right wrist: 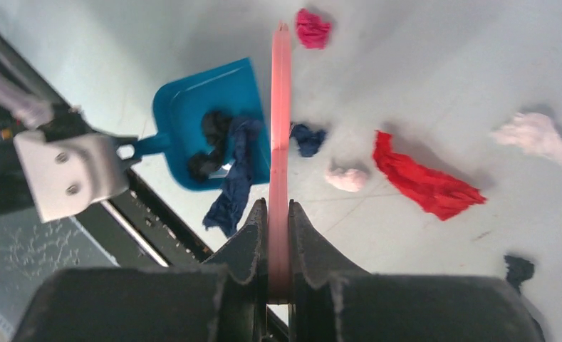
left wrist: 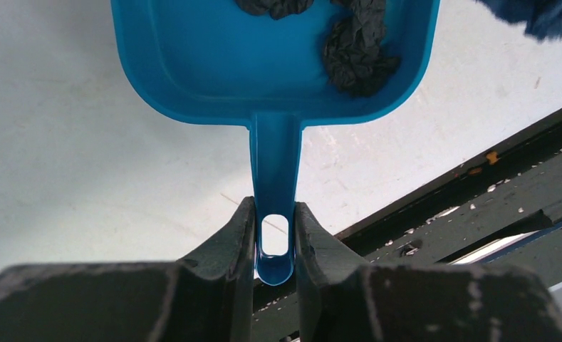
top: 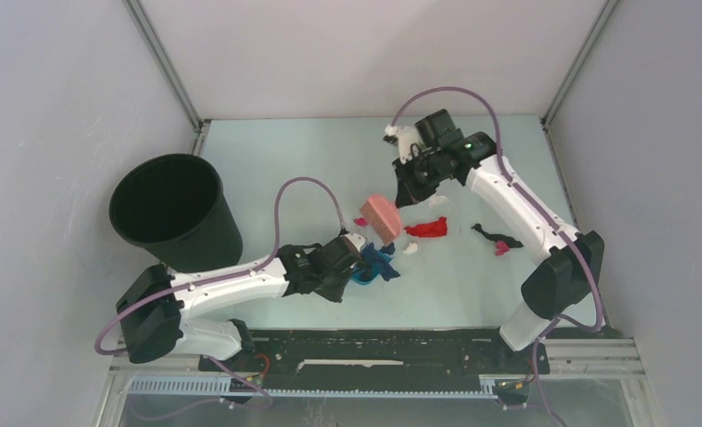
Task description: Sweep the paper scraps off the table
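My left gripper (top: 354, 256) (left wrist: 274, 214) is shut on the handle of the blue dustpan (top: 372, 267) (left wrist: 274, 71) (right wrist: 192, 100), which rests on the table (top: 302, 160). Black scraps (left wrist: 360, 53) (right wrist: 210, 132) lie in the pan, and a dark blue scrap (top: 386, 270) (right wrist: 235, 182) hangs over its lip. My right gripper (top: 411, 189) (right wrist: 279, 210) is shut on the pink brush (top: 382, 216) (right wrist: 281, 121), whose head is just beyond the pan. Red (top: 427, 229) (right wrist: 424, 182), white (top: 410, 248) (right wrist: 347, 178), magenta (top: 361, 221) (right wrist: 312, 28) and black (top: 489, 235) scraps lie loose.
A black bucket (top: 173, 209) stands at the left, behind my left arm. A black rail (top: 374, 342) (left wrist: 477, 199) runs along the table's near edge. Another white scrap (top: 438, 200) (right wrist: 531, 135) lies under my right arm. Grey walls close in three sides.
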Action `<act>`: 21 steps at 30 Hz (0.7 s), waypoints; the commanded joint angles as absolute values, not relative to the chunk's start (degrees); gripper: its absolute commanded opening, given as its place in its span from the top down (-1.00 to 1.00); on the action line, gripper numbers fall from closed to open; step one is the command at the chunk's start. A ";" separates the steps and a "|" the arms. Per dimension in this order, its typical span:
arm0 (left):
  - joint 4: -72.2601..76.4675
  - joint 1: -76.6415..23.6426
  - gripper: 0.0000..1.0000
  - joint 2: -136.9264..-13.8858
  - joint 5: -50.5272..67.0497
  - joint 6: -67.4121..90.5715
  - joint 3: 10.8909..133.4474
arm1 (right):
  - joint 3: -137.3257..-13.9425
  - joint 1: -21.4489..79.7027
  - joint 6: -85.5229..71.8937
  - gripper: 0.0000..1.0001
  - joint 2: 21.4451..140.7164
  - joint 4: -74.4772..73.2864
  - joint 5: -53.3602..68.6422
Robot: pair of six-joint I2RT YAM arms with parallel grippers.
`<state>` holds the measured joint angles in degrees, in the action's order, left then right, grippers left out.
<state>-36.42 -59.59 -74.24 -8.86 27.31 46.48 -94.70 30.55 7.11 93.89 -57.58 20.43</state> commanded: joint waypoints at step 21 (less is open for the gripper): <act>-52.62 -65.49 1.00 -80.73 -12.13 36.66 52.65 | -88.30 25.29 8.27 1.00 86.53 -53.87 6.07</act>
